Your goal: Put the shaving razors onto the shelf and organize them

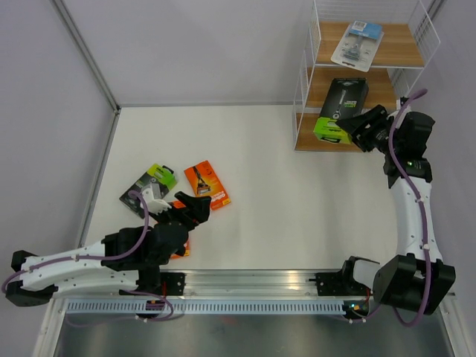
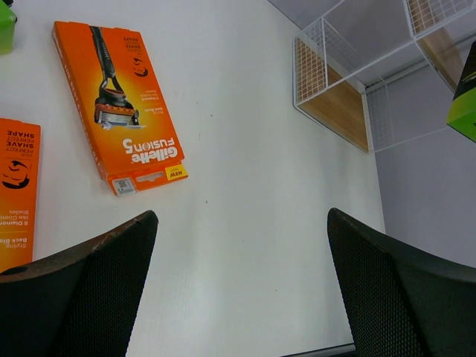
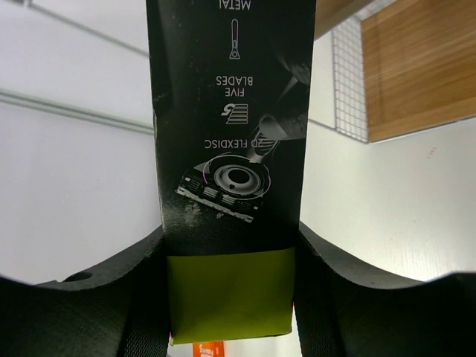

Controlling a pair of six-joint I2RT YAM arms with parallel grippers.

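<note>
White and bare through the middle, the surface [image 1: 282, 186] fills most of the top view. The shelf [image 1: 405, 46] stands at the upper right of the frame, against the back wall.

One black box [image 1: 343, 97] lies over the shelf's middle board, and its lime-green end juts past the front edge. The right end effector [image 1: 351, 128] is clamped on that end. In the right wrist view its fingers press both sides of the box [image 3: 230, 111]. Whether the box already bears on the board cannot be told.

The second black box [image 1: 150, 181] lies on the surface at the lower left. An orange card [image 1: 207, 184] lies just beside it to the right. The other orange card [image 2: 16, 193] shows at the left edge of the left wrist view. In the top view it is mostly hidden under the left arm.

The blister pack [image 1: 357, 43] rests flat on the top board, upper right.

The left end effector [image 1: 190, 212] hangs over the surface near the orange cards with its jaws spread wide and nothing between them.

By this reckoning one pack is shelved and one is partway through placement. Three on the surface are not yet picked up, so the task looks under halfway. The bottom board appears unused, though the right arm hides part of it.
</note>
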